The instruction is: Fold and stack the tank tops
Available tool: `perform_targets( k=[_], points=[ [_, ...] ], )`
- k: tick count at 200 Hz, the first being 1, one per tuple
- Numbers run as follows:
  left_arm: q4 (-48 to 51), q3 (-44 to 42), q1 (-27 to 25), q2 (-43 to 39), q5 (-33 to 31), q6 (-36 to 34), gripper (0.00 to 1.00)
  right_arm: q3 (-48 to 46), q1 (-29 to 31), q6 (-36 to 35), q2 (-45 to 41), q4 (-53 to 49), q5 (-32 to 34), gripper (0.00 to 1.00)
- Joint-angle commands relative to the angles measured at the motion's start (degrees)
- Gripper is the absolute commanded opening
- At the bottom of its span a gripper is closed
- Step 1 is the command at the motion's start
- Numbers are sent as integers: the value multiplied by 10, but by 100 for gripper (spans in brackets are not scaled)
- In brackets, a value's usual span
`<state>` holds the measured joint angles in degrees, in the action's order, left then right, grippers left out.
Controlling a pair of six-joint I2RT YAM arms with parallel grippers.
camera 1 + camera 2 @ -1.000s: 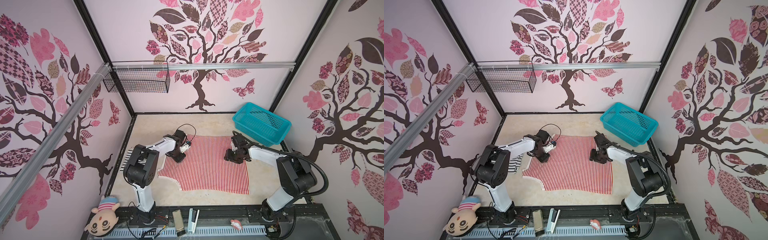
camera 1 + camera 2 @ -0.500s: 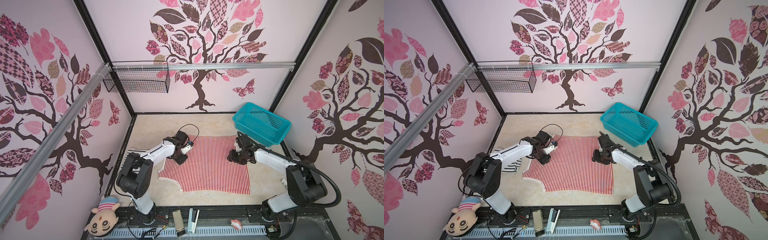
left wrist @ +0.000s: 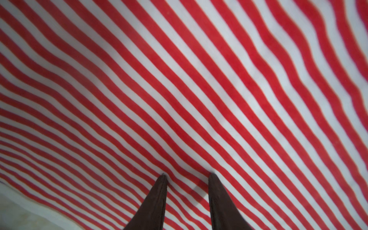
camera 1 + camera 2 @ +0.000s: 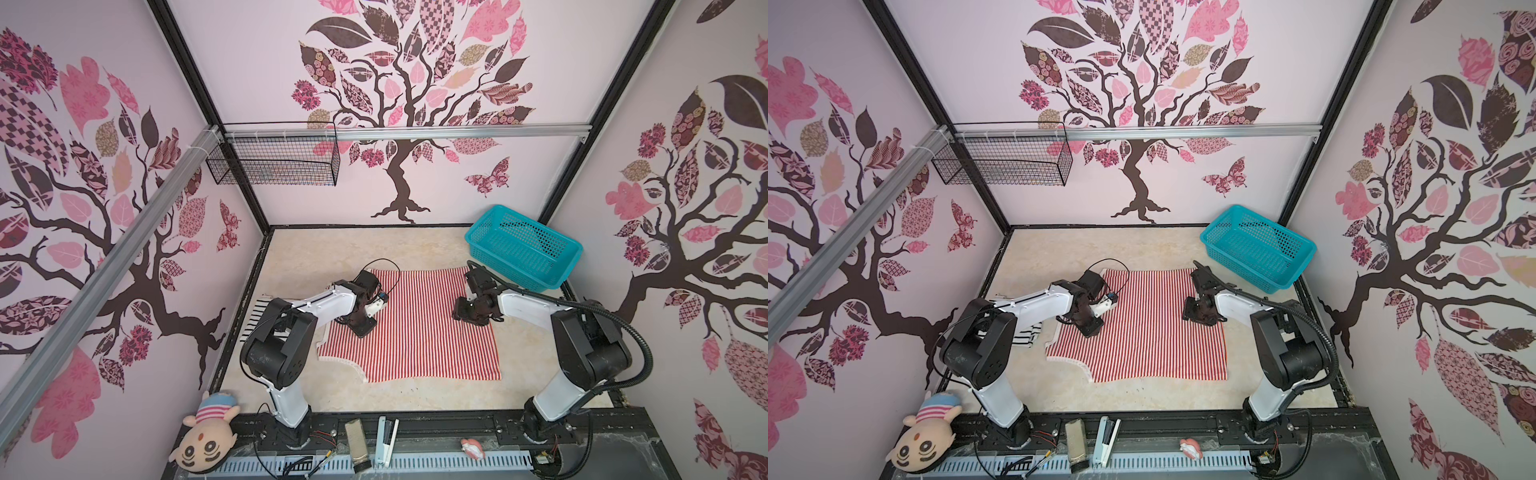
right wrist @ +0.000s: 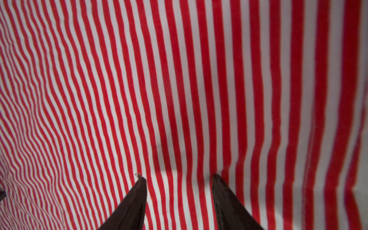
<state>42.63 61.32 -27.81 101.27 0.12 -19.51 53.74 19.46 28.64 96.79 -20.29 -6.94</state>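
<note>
The task looks to be partway done: only 1 of the 2 tank tops is folded as far as the pictures show, and no stack exists yet. The red-and-white tank top (image 4: 415,332) lies spread flat in the middle of the tabletop (image 4: 332,249), its pale trimmed edge curving along the near left side. The black-and-white tank top (image 4: 1025,336) lies folded at the left edge of the tabletop, mostly hidden under the left arm.

The left gripper (image 3: 187,175) rests on the red-and-white tank top near its left side, jaws partly parted, both fingertips (image 3: 162,179) touching the cloth with only flat fabric between them. The right gripper (image 5: 178,176) stands likewise near the right side, parted a little wider and pinching nothing. What remains, by this reading, is folding the red-and-white top and laying 1 top on the other.

The teal basket (image 4: 534,276) sits at the back right corner, just beyond the red-and-white tank top, and appears empty. The wire basket (image 4: 274,166) hung on the back rail also shows nothing inside.
</note>
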Motion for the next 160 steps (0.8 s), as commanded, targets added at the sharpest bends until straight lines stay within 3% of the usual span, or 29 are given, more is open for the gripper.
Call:
perform_targets(
  k=[1,33,61,94,101,109,137,160],
  points=[
    [-10,-15,-4,18,-3,1,38,25,-1,-8,39,-24,30,56],
    [-23,-4,-4,38,-40,3,38,52,-1,-12,30,-37,19,56],
    [-22,18,-4,27,-83,16,38,22,0,-18,-52,-32,-15,56],
    [10,28,-17,-49,-21,14,42,-50,1,11,-199,-68,-8,59],
    [14,21,-24,-67,-9,7,56,-66,1,15,-228,-82,-1,60],
    [20,14,-33,-85,4,0,61,-86,1,20,-259,-98,10,62],
    [27,-26,-55,-145,57,-14,63,-146,1,45,-343,-151,37,66],
    [20,-65,-69,-180,61,-36,64,-193,1,99,-396,-170,37,67]
  ],
)
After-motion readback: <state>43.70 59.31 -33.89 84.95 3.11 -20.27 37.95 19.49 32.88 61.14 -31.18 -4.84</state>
